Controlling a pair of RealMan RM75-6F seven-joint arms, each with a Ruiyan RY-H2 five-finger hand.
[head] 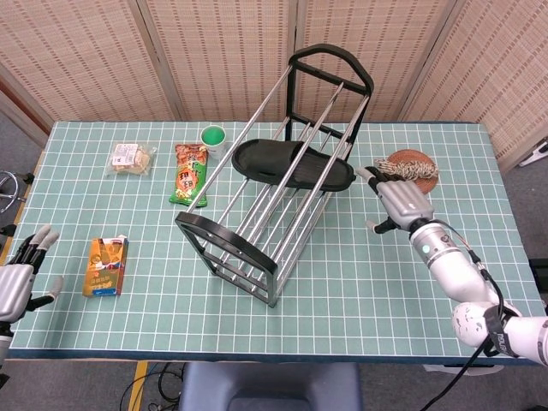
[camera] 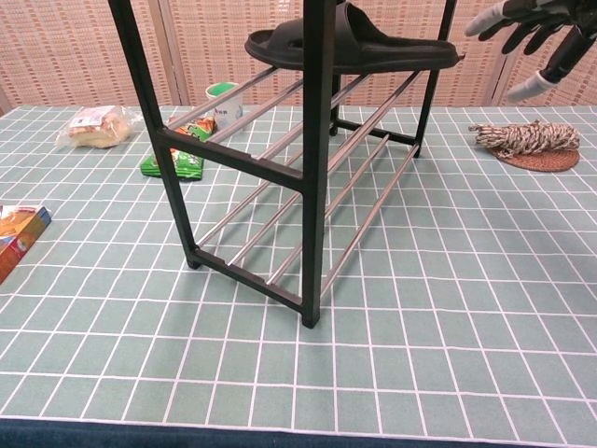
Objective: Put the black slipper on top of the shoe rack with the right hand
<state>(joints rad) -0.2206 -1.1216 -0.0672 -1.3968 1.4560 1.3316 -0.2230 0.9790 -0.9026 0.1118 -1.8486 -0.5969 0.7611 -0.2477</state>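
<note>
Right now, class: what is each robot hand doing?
Left hand: open, holding nothing.
Right hand: open, fingers spread, clear of the black slipper.

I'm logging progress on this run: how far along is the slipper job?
Placement looks done: the black slipper lies across the middle bars of the shoe rack. Nothing is in hand: the right hand sits beside the rack with its fingers spread, apart from the slipper. The left hand is idle at the table's edge. Only pulling the right arm away seems left.

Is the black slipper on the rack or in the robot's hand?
On the rack: black slipper lies across the shoe rack middle bars; right hand is apart.
</note>
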